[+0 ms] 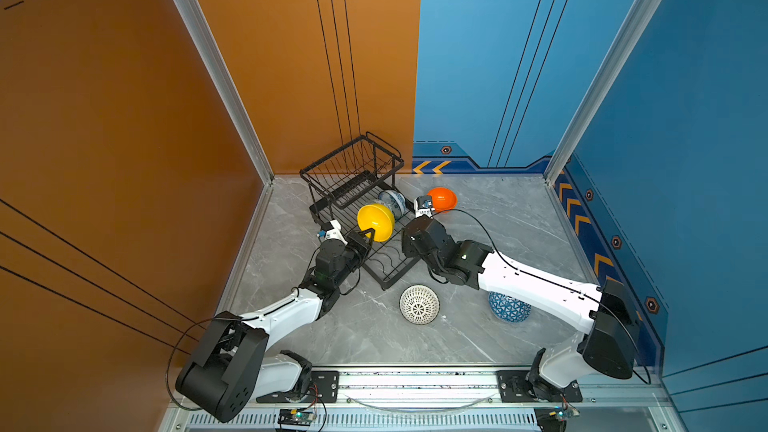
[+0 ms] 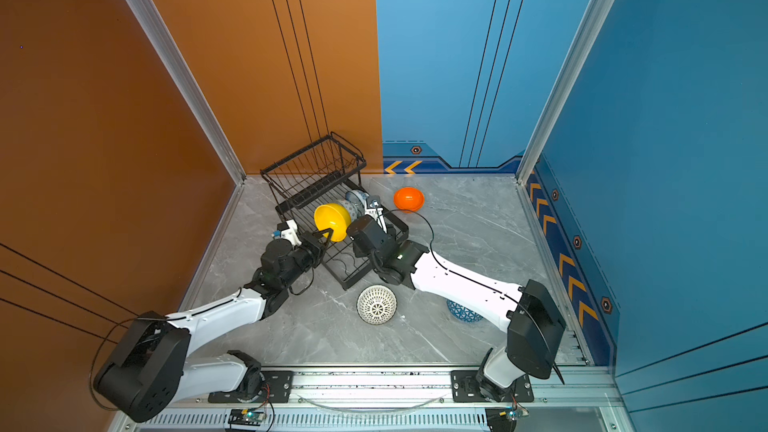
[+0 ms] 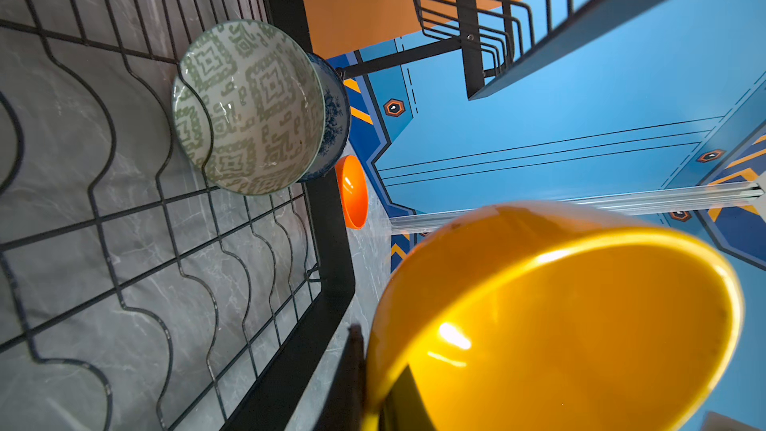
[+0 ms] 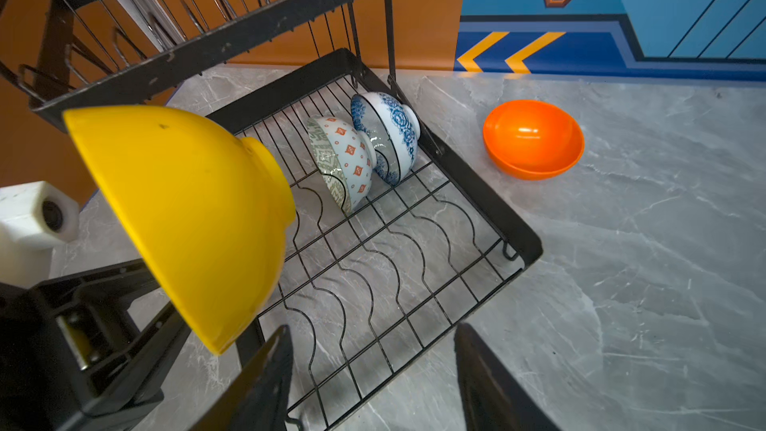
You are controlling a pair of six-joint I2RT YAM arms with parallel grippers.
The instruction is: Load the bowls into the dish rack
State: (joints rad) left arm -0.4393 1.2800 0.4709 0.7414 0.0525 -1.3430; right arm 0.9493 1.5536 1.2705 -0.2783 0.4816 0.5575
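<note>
My left gripper (image 3: 373,400) is shut on the rim of the yellow bowl (image 1: 376,222), which hangs tilted over the dish rack (image 1: 395,280). In the rack's flat tray (image 4: 489,201) the pale green bowl (image 4: 344,159) and the floral bowl (image 4: 389,130) stand on edge, one against the other. My right gripper (image 4: 373,329) is open over the tray's near end, holding nothing. The orange bowl (image 1: 442,198) sits upright on the table to the right of the rack. The lattice bowl (image 1: 419,304) sits upright in front of the rack. My right arm partly hides the blue triangle bowl (image 1: 509,309).
The rack's raised basket (image 1: 353,168) stands at the far end, close to the orange wall. Both arms lie close together over the near end of the tray. Grey marble table (image 1: 498,222) stretches to the right of the rack.
</note>
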